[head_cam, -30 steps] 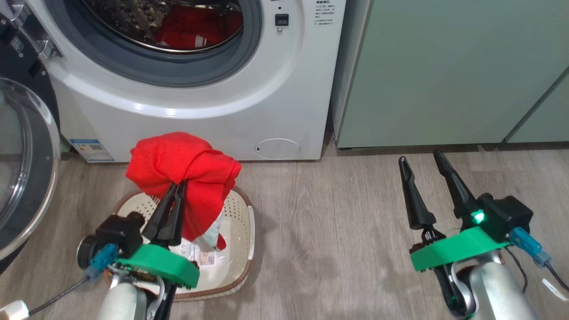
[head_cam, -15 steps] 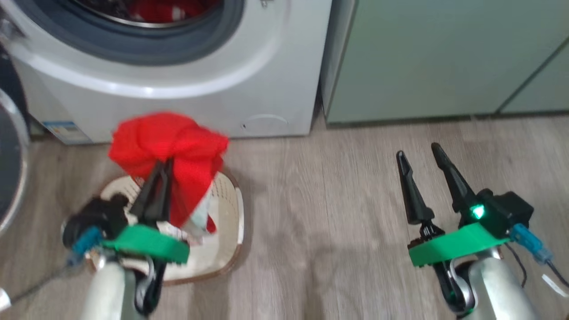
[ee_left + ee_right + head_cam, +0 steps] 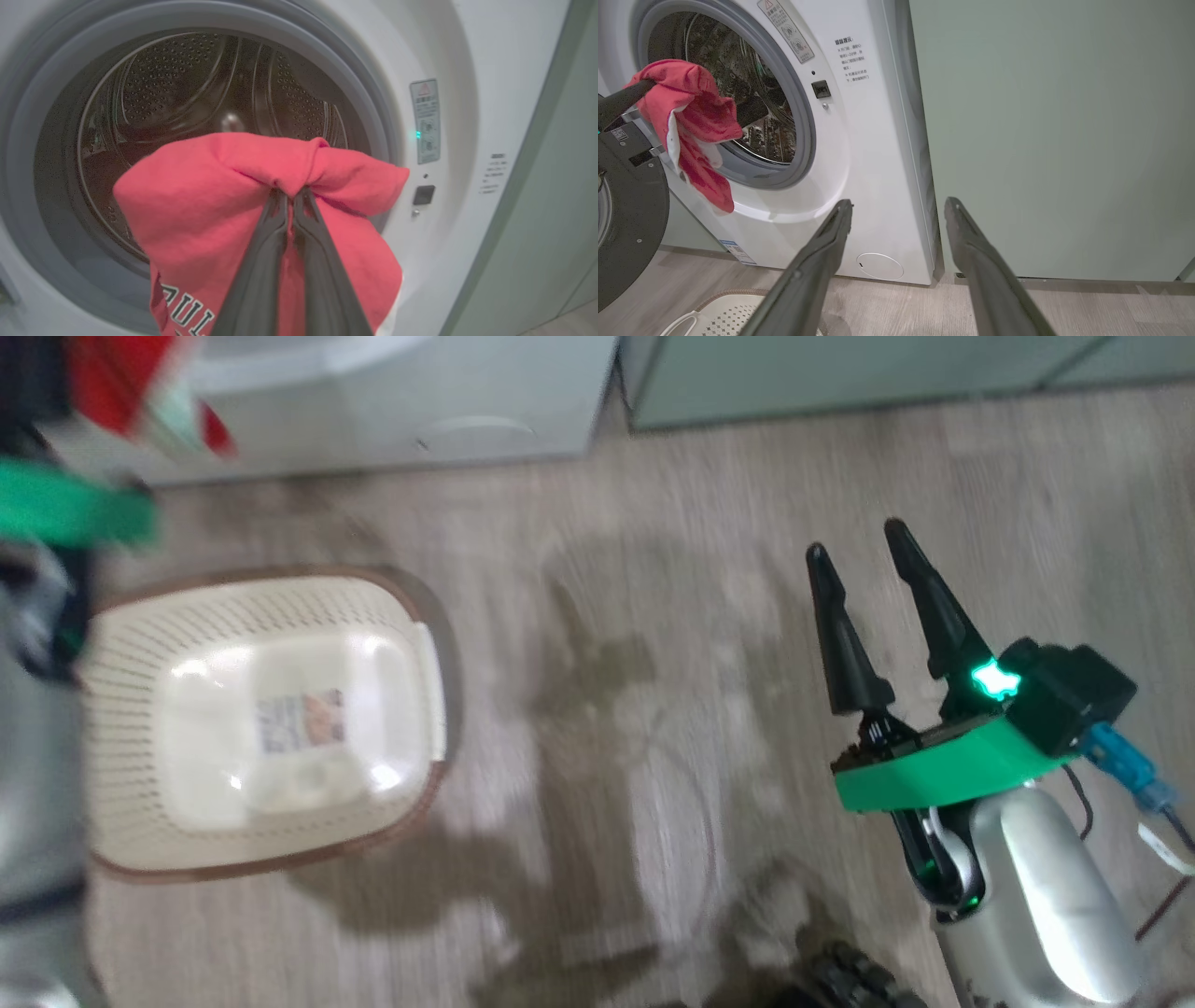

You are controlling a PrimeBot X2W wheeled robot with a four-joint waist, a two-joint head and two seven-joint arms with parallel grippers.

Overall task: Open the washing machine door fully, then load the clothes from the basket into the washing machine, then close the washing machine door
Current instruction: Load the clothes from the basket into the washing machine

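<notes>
- The left gripper (image 3: pixel 290 198) has its two dark fingers pressed together on a fold of the red clothes (image 3: pixel 219 186).
- In the left wrist view the clothes hang from the middle down to 6 o'clock, right in front of the round hole of the washing machine (image 3: pixel 448 46).
- The dark drum (image 3: pixel 187 93) shows behind them, from 9 to 12 o'clock, with the grey ring (image 3: pixel 369 112) around it.
- In the right wrist view the washing machine door (image 3: pixel 630 224) stands swung open at 8 o'clock, so the first job looks done.
- In the head view the basket (image 3: pixel 131 653) sits on the floor (image 3: pixel 653 616) at 9 o'clock, and only its paper sticker (image 3: pixel 301 721) shows on its bottom.
- The right gripper (image 3: pixel 857 541) is at 3 o'clock there, fingers spread wide, holding nothing, well apart from the basket.
- I think the step now is putting the clothes into the washing machine.
- The clothes look just outside the grey ring, not in the drum yet.
- Next, the left gripper needs to go forward, past the grey ring and deep into the drum.
- The low part of the clothes could catch on the bottom of the ring, so a small lift first may help.
- Then the fingers need to open so the clothes drop inside.
- Last comes pushing the washing machine door shut.
</notes>
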